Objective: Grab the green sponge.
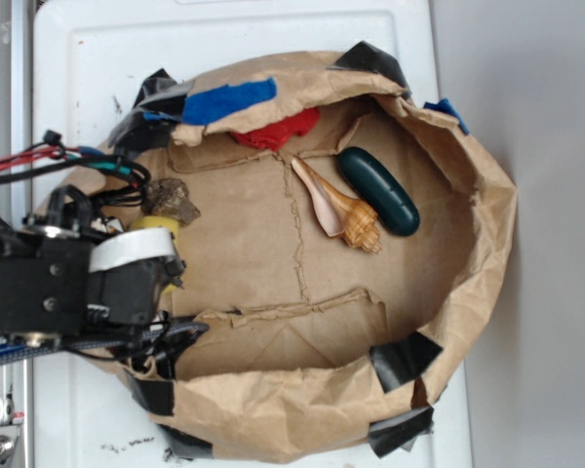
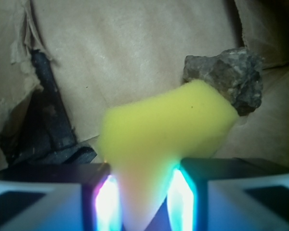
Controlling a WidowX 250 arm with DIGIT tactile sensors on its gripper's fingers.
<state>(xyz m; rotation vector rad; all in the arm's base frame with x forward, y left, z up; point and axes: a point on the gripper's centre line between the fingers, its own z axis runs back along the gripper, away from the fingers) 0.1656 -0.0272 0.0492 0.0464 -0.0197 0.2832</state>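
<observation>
The green sponge [image 2: 168, 120] shows as yellow foam, pinched between my two fingers and squeezed to a narrow wedge in the gap. Its dark-green layer is not visible. My gripper [image 2: 144, 192] is shut on it. In the exterior view the gripper [image 1: 168, 255] sits at the left side of the brown paper bag, and only yellow bits of the sponge [image 1: 159, 223] peek out above and below the fingers. The sponge's far corner is right by a grey rock [image 2: 231, 77]; I cannot tell if they touch.
The flattened paper bag [image 1: 468, 283] has raised, taped rims all round. The rock [image 1: 171, 200] lies just above the gripper. A seashell [image 1: 346, 210] and a glossy dark-green capsule [image 1: 378, 190] lie at the right. A red cloth [image 1: 278, 129] lies at the top.
</observation>
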